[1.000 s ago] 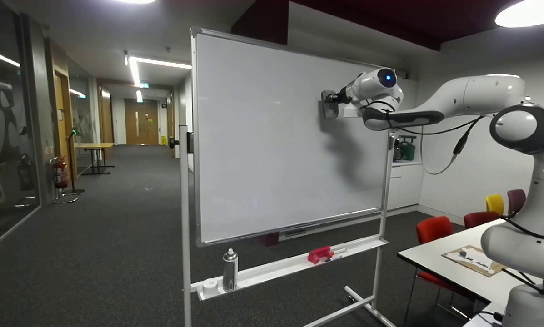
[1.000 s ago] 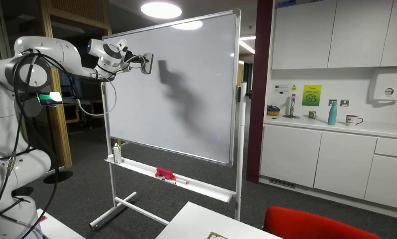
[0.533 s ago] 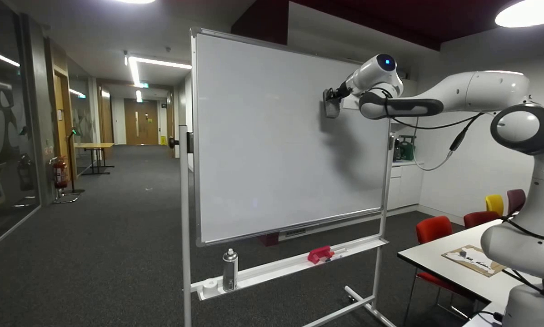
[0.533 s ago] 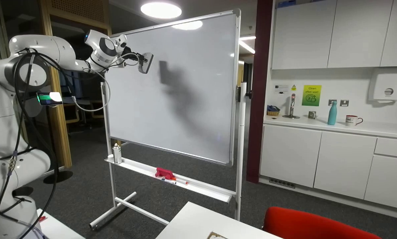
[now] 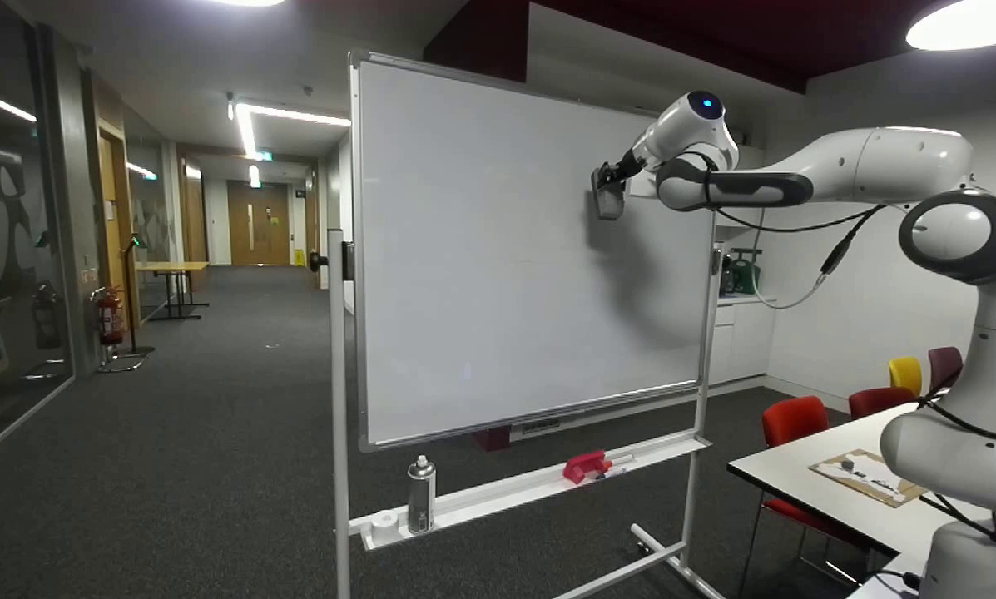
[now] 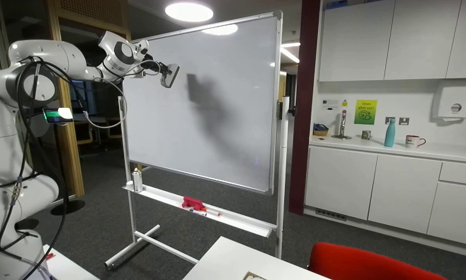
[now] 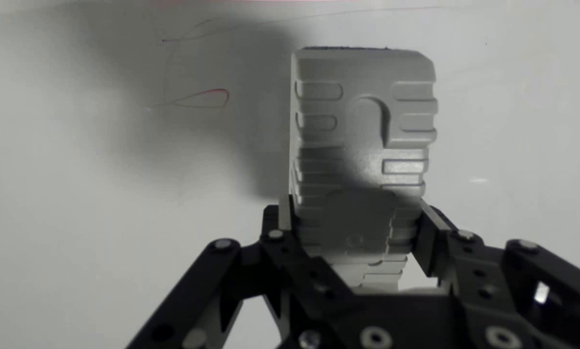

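The wrist view shows the hand (image 7: 357,218) squeezing a grey eraser (image 7: 362,131). It pinches the two long sides, near just one end. The eraser is up high, close by the face of a big whiteboard (image 5: 481,249). In both exterior views the eraser leans: its top is closer to the board and its bottom tips away. I can't quite tell if the top edge touches or if there is a small gap.

That lean could make trouble. If the arm (image 5: 905,162) pushes like this, only the top edge may rub, and most of the pad would miss. Since the hand holds just one end, a hard push could twist the eraser or pop it loose. Then it might fall on the white shelf (image 6: 248,223) and knock off the red thing (image 5: 585,467) or the pens (image 6: 212,212).

The board could move too. It seems to hang from a knob (image 5: 319,261) at the side, so a big shove up high may make it swing. The eraser's dark edge looks inky, so it might smudge the board by the thin red loop (image 7: 217,90) drawn there. And the pale cable (image 6: 106,127) hangs in a loose loop under the arm, so it could catch on the board's side.
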Robot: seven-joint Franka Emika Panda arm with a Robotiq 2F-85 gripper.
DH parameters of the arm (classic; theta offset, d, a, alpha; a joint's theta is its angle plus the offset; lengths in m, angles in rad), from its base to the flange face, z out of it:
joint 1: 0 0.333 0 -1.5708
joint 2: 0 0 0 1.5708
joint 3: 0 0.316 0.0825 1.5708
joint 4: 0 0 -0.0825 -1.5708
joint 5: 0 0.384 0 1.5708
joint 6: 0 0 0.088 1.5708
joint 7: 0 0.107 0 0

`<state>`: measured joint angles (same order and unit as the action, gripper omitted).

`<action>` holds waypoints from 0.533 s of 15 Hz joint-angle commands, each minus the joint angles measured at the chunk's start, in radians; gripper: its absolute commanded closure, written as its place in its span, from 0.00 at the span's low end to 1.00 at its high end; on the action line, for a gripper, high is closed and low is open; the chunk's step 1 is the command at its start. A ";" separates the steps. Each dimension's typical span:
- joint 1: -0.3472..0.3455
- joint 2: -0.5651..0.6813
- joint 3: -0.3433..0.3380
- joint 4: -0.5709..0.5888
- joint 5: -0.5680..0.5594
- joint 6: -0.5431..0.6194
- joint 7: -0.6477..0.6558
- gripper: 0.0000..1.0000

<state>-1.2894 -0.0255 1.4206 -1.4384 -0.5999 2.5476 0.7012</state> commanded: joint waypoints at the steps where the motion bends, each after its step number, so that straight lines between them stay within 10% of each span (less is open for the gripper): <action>1: 0.000 0.000 0.000 0.000 0.000 0.000 0.000 0.66; 8: 0.025 -0.023 0.000 -0.136 0.018 0.034 0.031 0.66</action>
<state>-1.2731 -0.0266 1.4260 -1.5293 -0.5997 2.5495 0.7093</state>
